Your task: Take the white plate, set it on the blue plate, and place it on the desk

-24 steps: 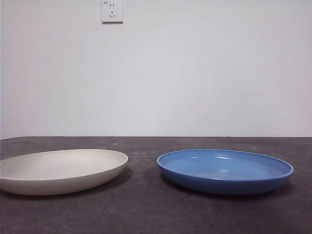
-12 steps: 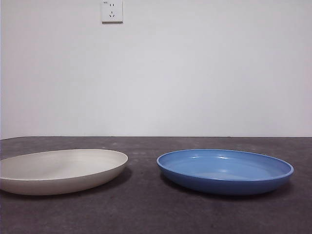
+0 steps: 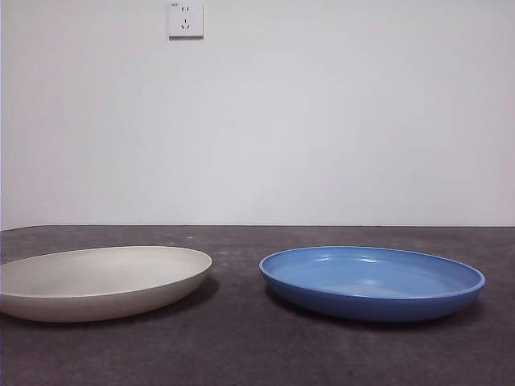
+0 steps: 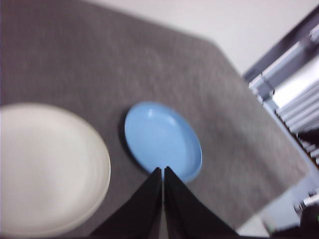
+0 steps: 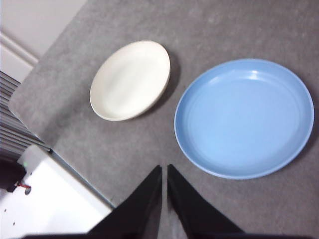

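The white plate (image 3: 100,280) lies flat on the desk (image 3: 241,346) at the left of the front view, the blue plate (image 3: 372,280) beside it at the right, a gap between them. Both plates are empty. High above the desk, my left gripper (image 4: 163,170) is shut with nothing in it; its wrist view shows the white plate (image 4: 47,181) and the blue plate (image 4: 162,139) far below. My right gripper (image 5: 164,168) is likewise shut and empty, well above the white plate (image 5: 130,79) and blue plate (image 5: 244,117). Neither gripper appears in the front view.
A white wall with a socket (image 3: 185,18) stands behind the desk. The desk's edge (image 5: 65,159) and a light floor show in the right wrist view. Metal frame rails (image 4: 294,74) run past the desk's far side in the left wrist view.
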